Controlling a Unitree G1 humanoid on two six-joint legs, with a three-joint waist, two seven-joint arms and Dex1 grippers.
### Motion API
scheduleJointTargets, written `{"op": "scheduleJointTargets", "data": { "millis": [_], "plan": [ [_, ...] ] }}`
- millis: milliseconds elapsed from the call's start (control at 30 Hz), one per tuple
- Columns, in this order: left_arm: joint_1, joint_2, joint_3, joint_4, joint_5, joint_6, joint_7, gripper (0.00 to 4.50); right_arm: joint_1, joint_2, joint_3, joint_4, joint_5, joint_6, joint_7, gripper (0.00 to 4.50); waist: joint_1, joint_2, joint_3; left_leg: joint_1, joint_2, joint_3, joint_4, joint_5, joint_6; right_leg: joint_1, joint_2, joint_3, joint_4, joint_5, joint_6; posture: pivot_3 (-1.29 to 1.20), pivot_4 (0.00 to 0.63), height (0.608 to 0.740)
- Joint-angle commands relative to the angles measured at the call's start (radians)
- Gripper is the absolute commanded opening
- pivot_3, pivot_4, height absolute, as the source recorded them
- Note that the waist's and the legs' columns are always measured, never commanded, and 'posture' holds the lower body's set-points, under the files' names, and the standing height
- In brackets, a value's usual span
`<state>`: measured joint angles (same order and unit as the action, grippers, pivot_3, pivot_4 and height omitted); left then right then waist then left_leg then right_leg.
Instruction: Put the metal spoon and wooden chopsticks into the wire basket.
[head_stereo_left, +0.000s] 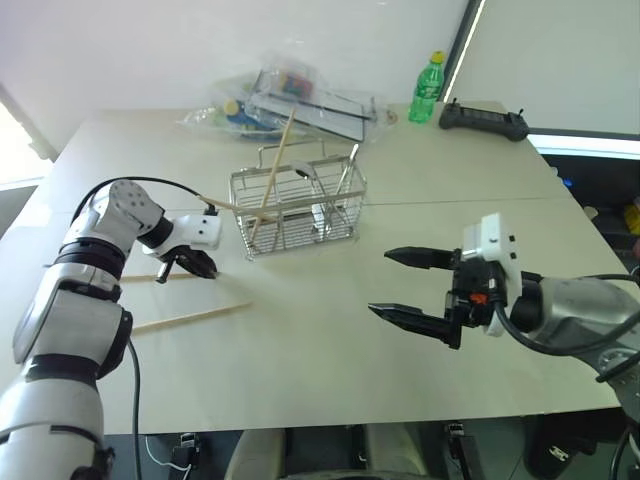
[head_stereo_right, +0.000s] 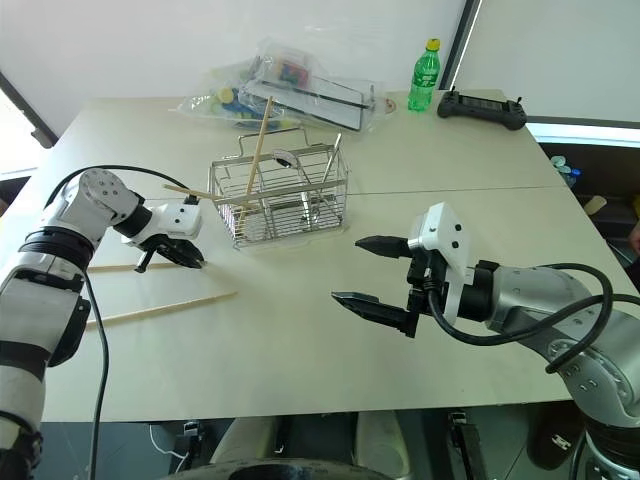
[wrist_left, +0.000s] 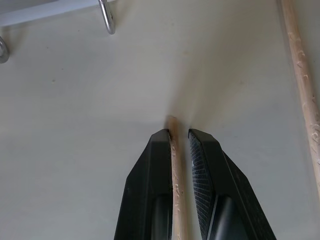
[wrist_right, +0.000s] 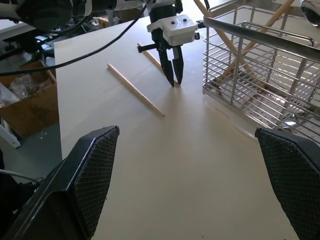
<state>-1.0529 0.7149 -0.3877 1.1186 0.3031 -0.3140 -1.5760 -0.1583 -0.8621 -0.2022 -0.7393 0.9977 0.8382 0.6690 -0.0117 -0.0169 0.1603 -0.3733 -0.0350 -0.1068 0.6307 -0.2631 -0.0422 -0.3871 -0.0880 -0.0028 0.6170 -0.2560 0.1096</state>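
Pinching table chopstick (wrist_left: 175, 165) between left jaws; second chopstick (wrist_left: 302, 80) beside.

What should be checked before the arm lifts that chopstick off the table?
1. Left gripper around a chopstick: ok, the stick lies between its fingers.
2. Grip firm: cannot tell; a slim gap shows beside one finger.
3. Second loose chopstick out of the way: ok, it lies apart on the table.
4. Basket upright and in place: ok; two chopsticks and a spoon stand in it.
5. Right gripper clear of the path: ok, open, hovering away from the basket.
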Motion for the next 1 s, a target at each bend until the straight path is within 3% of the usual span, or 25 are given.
{"op": "scheduleJointTargets", "data": {
  "millis": [33, 400, 567, 833, 1000],
  "plan": [
    [0.026, -0.006, -0.026, 0.016, -0.006, 0.005, -0.038, 0.04, -0.008, 0.009, -0.013, -0.006, 0.003, -0.022, -0.011, 4.5, -0.001, 0.0, 0.0, 0.0, 0.0, 0.0, 0.0, 0.0, 0.0, 0.0, 0.0, 0.0, 0.0, 0.0, 0.0, 0.0, 0.15, 0.738],
    [0.024, 0.029, 0.047, -0.02, -0.028, 0.05, 0.043, 0.04, -0.024, 0.005, -0.002, 0.022, -0.021, -0.036, 0.013, 4.5, 0.0, 0.0, 0.0, 0.0, 0.0, 0.0, -0.001, 0.0, 0.0, 0.0, 0.0, 0.0, 0.0, 0.0, 0.0, 0.0, 0.15, 0.738],
    [-0.073, 0.083, 0.19, -0.014, -0.127, 0.18, 0.147, 0.04, -0.028, 0.002, 0.004, 0.039, -0.04, -0.043, 0.039, 4.5, -0.001, -0.008, 0.004, -0.001, 0.001, -0.002, 0.0, 0.0, 0.0, -0.002, 0.002, 0.0, 0.002, 0.0, 0.0, 0.0, 0.15, 0.738],
    [-0.19, 0.225, 0.481, -0.077, -0.343, 0.435, 0.319, 0.04, -0.032, 0.016, 0.024, 0.068, -0.071, -0.066, 0.068, 4.5, -0.004, -0.009, 0.005, -0.001, 0.001, -0.002, -0.003, 0.0, 0.0, -0.003, 0.002, -0.001, 0.0, 0.0, 0.001, 0.0, 0.15, 0.738],
    [-0.188, 0.229, 0.642, -0.214, -0.492, 0.615, 0.447, 0.04, -0.04, 0.027, 0.038, 0.081, -0.082, -0.072, 0.077, 4.5, 0.0, -0.011, 0.005, -0.001, 0.001, -0.003, -0.002, 0.0, 0.0, -0.002, 0.002, -0.001, 0.001, 0.0, 0.001, 0.0, 0.15, 0.738]
  ]
}}
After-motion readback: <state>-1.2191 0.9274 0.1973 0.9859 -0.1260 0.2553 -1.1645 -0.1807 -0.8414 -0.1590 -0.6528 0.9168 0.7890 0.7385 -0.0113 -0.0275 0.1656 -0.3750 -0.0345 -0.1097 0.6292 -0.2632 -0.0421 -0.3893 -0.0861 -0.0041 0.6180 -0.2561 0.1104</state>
